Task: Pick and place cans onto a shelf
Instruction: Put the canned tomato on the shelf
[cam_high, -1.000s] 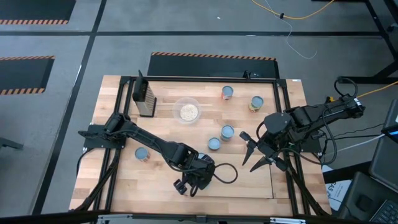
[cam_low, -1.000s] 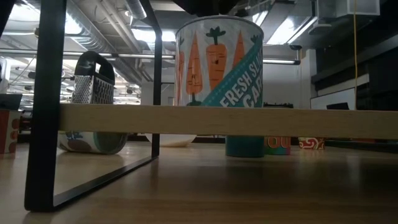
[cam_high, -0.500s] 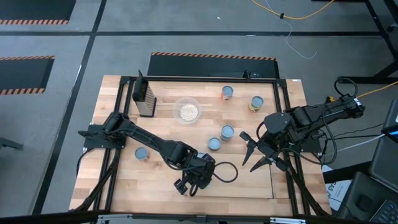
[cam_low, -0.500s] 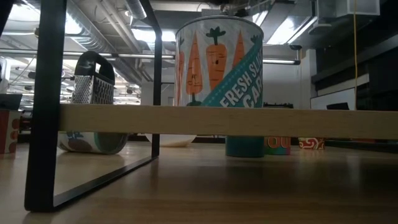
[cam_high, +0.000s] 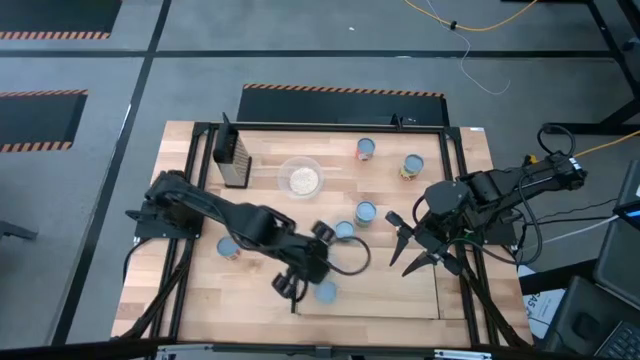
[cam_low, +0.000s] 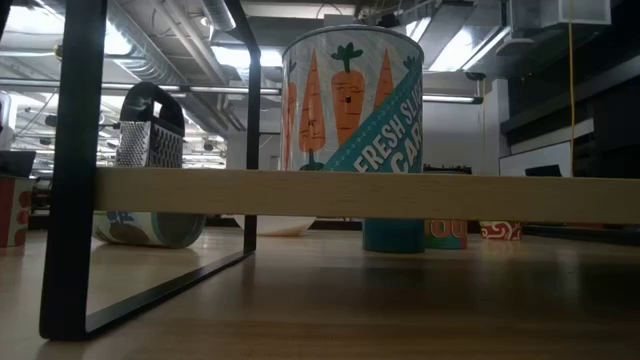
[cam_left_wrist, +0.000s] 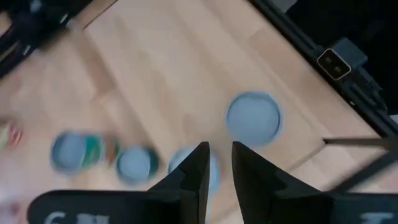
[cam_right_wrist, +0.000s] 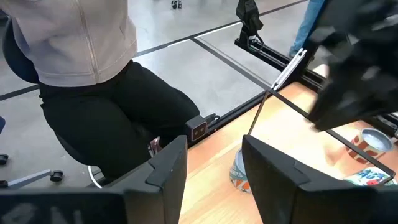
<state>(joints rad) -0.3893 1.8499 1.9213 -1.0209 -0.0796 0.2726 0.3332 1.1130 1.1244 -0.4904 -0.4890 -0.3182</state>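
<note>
A can (cam_high: 325, 291) stands upright on the light-wood shelf (cam_high: 390, 298) near the table's near edge. In the low view it is the carrot-labelled can (cam_low: 350, 100) standing by its base on the shelf board (cam_low: 500, 196). My left gripper (cam_high: 290, 285) hovers just left of it, slightly open and empty. In the left wrist view (cam_left_wrist: 217, 165) the can (cam_left_wrist: 253, 118) lies beyond the fingertips. Several more cans (cam_high: 366, 212) (cam_high: 345, 230) (cam_high: 228, 247) stand on the tabletop. My right gripper (cam_high: 415, 250) waits open at the right.
Two cans (cam_high: 366, 148) (cam_high: 412, 165) stand at the far right, with a clear bowl (cam_high: 301, 179) at the far middle and a metal grater (cam_high: 233, 155) at the far left. A black frame (cam_high: 200, 130) borders the table. A seated person (cam_right_wrist: 93, 74) shows beyond the near edge.
My left gripper has risen and moved slightly toward the table's far side, leaving the can. The can, covered by the gripper before, now stands uncovered on the shelf. The dark gripper above the can in the low view is gone.
</note>
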